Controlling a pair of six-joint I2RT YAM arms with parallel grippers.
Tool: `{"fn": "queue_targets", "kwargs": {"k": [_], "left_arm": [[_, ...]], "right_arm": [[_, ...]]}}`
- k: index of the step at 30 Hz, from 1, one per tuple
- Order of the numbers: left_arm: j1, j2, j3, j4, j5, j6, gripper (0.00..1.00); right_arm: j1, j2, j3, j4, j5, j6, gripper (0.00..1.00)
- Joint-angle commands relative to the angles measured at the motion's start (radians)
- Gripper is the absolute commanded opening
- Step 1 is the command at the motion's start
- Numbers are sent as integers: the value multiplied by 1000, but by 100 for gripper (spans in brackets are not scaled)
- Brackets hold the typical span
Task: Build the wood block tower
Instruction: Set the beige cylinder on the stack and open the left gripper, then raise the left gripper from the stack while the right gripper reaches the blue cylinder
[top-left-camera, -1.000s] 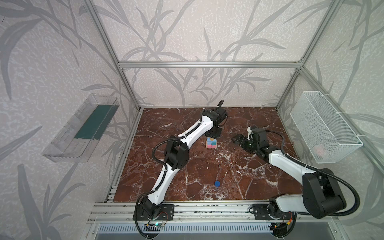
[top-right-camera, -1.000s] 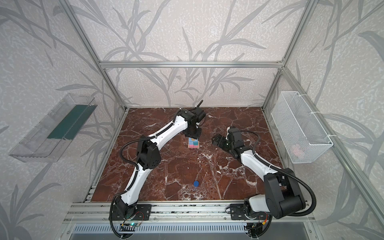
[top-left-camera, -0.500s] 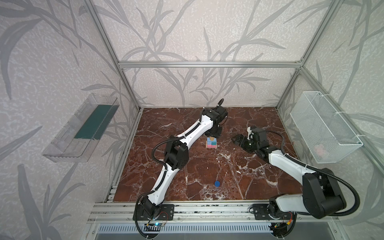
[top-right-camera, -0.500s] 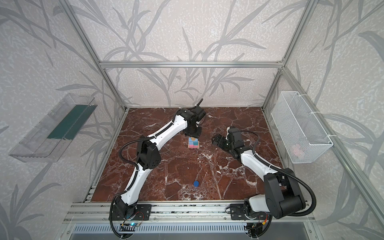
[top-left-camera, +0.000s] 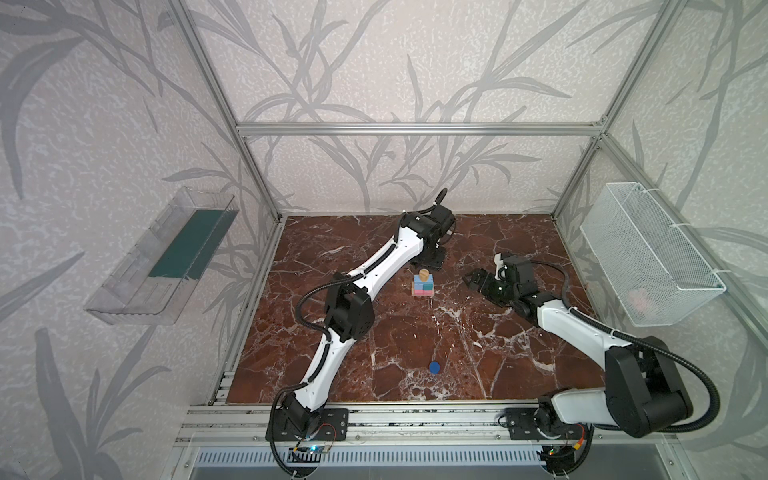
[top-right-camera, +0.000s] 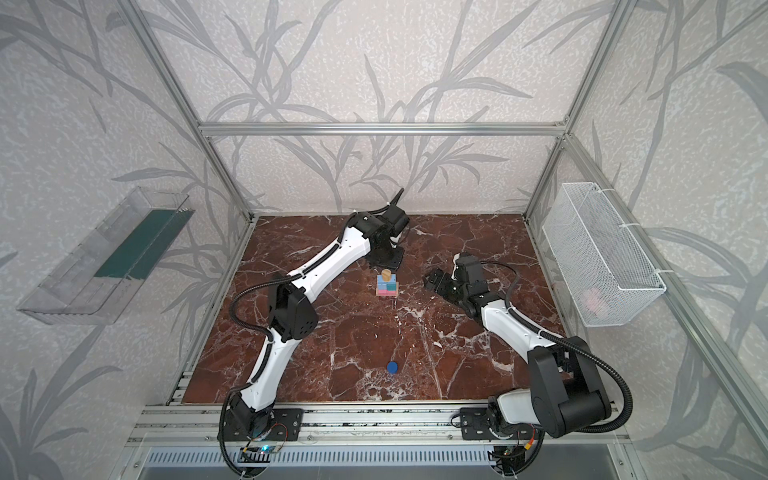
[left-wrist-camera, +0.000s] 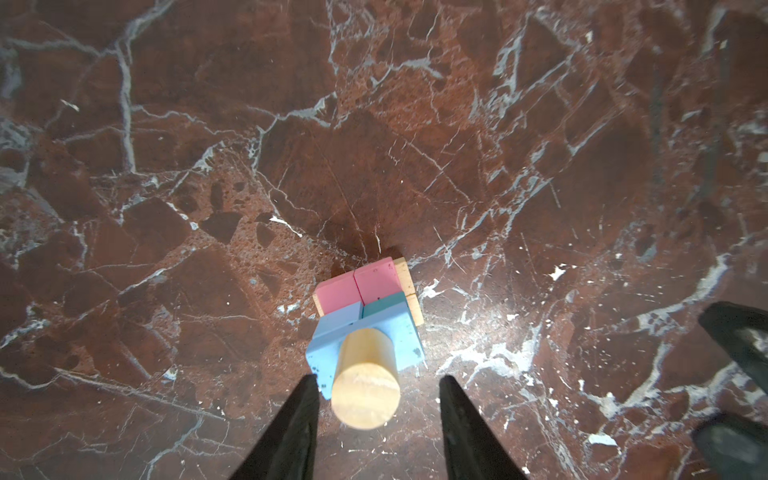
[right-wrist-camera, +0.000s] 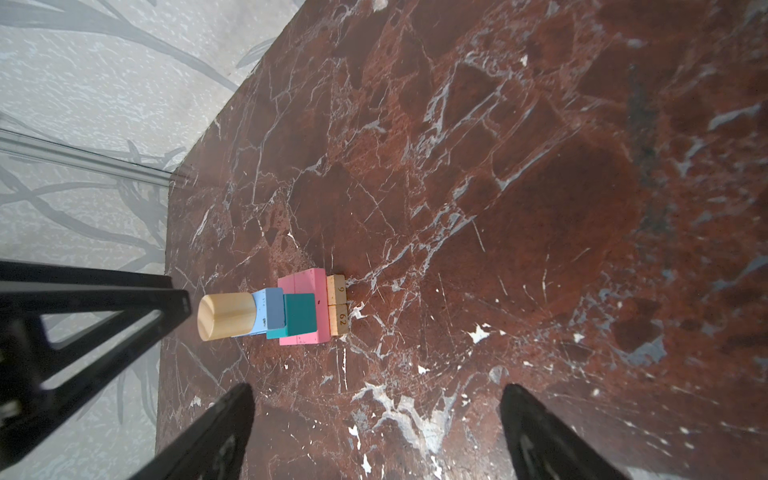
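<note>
The tower (top-left-camera: 422, 286) (top-right-camera: 387, 286) stands mid-floor: tan bars (right-wrist-camera: 338, 305) lowest, pink bars (left-wrist-camera: 357, 282) on them, then a teal cube (right-wrist-camera: 299, 316) and light blue blocks (left-wrist-camera: 399, 340), with a tan cylinder (left-wrist-camera: 365, 376) (top-left-camera: 423, 274) upright at the tip. My left gripper (left-wrist-camera: 376, 380) (top-left-camera: 430, 261) hangs just above and behind the tower. It is open, its fingers (left-wrist-camera: 309, 399) on either side of the cylinder with a gap on each side. My right gripper (right-wrist-camera: 376, 399) (top-left-camera: 473, 279) is open and empty to the tower's right. A dark blue cylinder (top-left-camera: 434, 366) (top-right-camera: 392, 366) lies alone near the front.
A white wire basket (top-left-camera: 648, 257) hangs on the right wall with something pink inside. A clear plastic tray (top-left-camera: 166, 257) hangs on the left wall. Aluminium posts frame the marble floor (top-left-camera: 457, 340), and a rail runs along its front edge.
The left gripper's jaws have spread a little wider around the tan cylinder. The left arm has risen a little; the right arm stays where it was.
</note>
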Motion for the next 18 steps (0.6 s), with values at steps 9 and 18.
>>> {"fn": "queue_targets", "kwargs": {"k": [9, 18], "left_arm": [[13, -438, -433, 349, -90, -12, 47], [78, -891, -1037, 914, -54, -87, 50]], "right_arm": [[17, -69, 34, -75, 15, -31, 90], [140, -100, 167, -297, 146, -121, 89]]}}
